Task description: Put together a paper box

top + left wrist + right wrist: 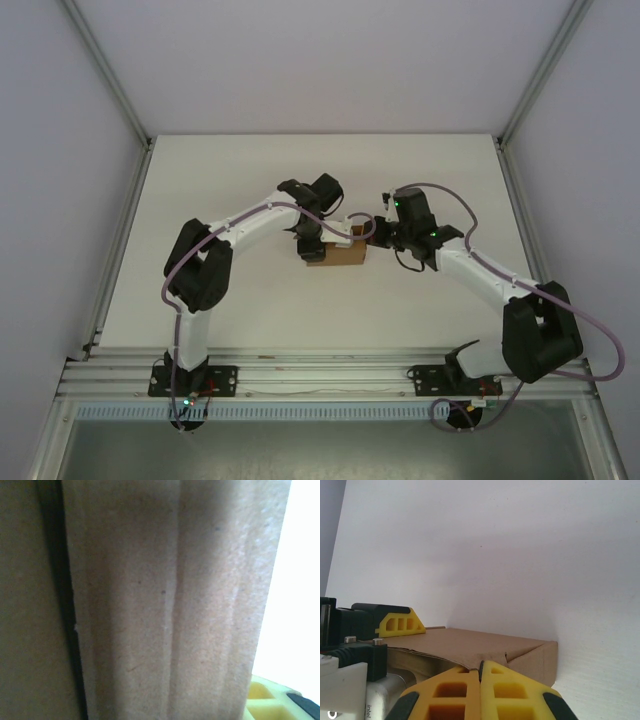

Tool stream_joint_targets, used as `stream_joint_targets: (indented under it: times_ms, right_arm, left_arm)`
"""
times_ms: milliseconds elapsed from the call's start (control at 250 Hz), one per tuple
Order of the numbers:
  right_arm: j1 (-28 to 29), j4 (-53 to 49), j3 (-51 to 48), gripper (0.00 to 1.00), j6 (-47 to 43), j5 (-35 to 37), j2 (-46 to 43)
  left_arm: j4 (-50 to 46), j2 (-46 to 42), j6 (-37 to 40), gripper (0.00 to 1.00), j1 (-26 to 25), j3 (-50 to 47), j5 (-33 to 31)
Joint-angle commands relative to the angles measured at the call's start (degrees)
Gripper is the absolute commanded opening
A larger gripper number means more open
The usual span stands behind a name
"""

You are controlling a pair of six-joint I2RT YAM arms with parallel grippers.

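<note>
The paper box (pixel 338 256) is laid about midway across the table (pixel 250 310), its long axis parallel to the near edge, just ahead of the right gripper (pixel 481 672), whose jaws are pressed together, while at its left end the left gripper's (pixel 311 243) hold cannot be told.

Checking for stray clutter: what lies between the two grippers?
Just the paper box; the top external view shows it between the left gripper and the right gripper.
</note>
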Motion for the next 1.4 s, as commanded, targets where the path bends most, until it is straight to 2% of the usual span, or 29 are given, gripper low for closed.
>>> stream_joint_targets:
  times_ms: [0, 116, 264, 388, 484, 580, 759, 791, 815, 907, 1075, 1147, 1183, 1235, 1311, 1395]
  right_arm:
    - [0.2, -2.8, 1.1, 0.0, 0.7, 3.7, -0.5]
    - [0.2, -2.3, -0.4, 0.0, -5.5, 3.7, 0.1]
    - [0.2, 7.7, -7.7, 0.0, -14.0, 1.7, 0.0]
    - [0.3, 13.5, -11.6, 0.0, -16.1, 3.4, 0.4]
    - [0.2, 14.3, -12.3, 0.0, -17.5, 0.3, 0.8]
    - [0.2, 16.9, -14.2, 0.0, -17.2, 1.5, -0.8]
    - [0.3, 16.3, -14.6, 0.0, -16.4, 2.5, -3.5]
    - [0.3, 16.2, -14.6, 0.0, -16.1, 2.7, -3.7]
    - [0.3, 16.1, -14.5, 0.0, -15.6, 2.9, -3.8]
    - [0.5, 15.6, -14.4, 0.0, -14.6, 3.2, -4.1]
    - [1.0, 14.9, -13.8, 0.0, -13.2, 4.6, -4.0]
    - [1.3, 13.7, -13.2, 0.0, -13.2, 5.2, -3.9]
    - [1.6, 13.2, -13.0, 0.0, -13.5, 5.2, -4.0]
    - [2.0, 12.6, -12.8, 0.0, -13.6, 5.9, -4.2]
    - [2.6, 11.9, -12.3, 0.0, -13.7, 6.6, -4.4]
    - [3.3, 10.4, -11.3, 0.0, -13.4, 8.2, -4.2]
  left_arm:
    - [-0.2, 1.8, -0.4, 0.48, -0.2, 0.3, -0.1]
    - [-0.1, 1.8, -0.4, 0.48, -0.2, 0.0, -0.1]
    - [0.2, 1.8, -0.4, 0.5, -0.2, -0.3, 0.0]
    - [0.4, 1.5, -0.8, 0.51, -0.2, -0.3, -0.4]
    - [0.4, 1.0, -0.9, 0.53, -0.2, -0.3, -0.5]
    - [0.8, 0.3, -1.6, 0.57, -0.2, 0.0, -0.4]
    - [2.5, -3.2, -3.3, 0.83, -0.2, 0.1, 1.0]
    - [2.8, -3.9, -3.8, 0.99, -0.2, 0.2, 1.6]
    - [3.2, -4.5, -4.3, 1.0, -0.2, 0.0, 2.0]
    - [5.7, -9.0, -6.7, 1.0, -0.2, -1.8, 2.6]
    - [17.7, -19.3, -17.5, 1.0, 0.5, -12.5, -7.5]
    - [19.9, -23.1, -21.1, 0.99, 1.3, -16.8, -9.3]
    - [20.4, -24.6, -22.4, 0.95, 1.7, -18.4, -9.4]
    - [21.3, -26.1, -24.1, 0.83, 2.4, -20.3, -8.9]
    - [21.6, -27.0, -25.6, 0.72, 3.1, -21.3, -7.9]
    - [20.9, -26.6, -26.4, 0.69, 3.4, -21.2, -6.4]
